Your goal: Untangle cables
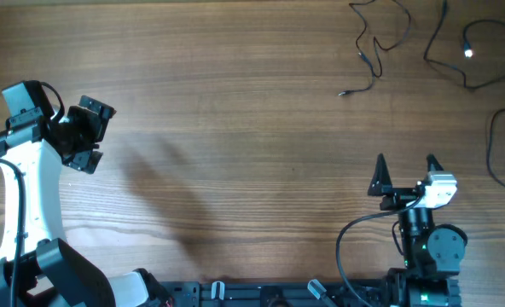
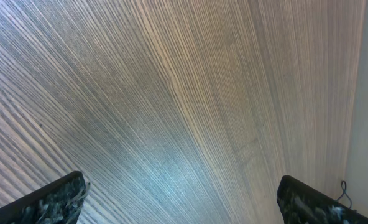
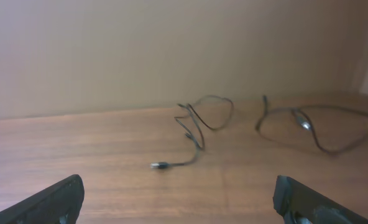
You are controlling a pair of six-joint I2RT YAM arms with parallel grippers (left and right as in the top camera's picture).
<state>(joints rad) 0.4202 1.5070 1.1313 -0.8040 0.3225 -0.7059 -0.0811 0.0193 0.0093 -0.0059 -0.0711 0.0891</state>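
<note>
Cables are seen lying on the wooden table toward its far right corner, well apart from both grippers. The right gripper is held with its two fingers spread wide and nothing between them. In the right wrist view its dark fingertips are seen at the lower corners, with bare wood between. Ahead of this gripper, well beyond its tips, a thin black cord is laid in a small loop, and its silvery plug is pointed toward the left. Just to the right of it a second cord is spread in a wider open loop; no contact between the two can be made out. From overhead a third strand is seen near the table's right edge, running out of frame. The left gripper is likewise parted and empty, poised over the table's left side, well apart from the cables. Only wood grain is shown between its fingers in the left wrist view.
</note>
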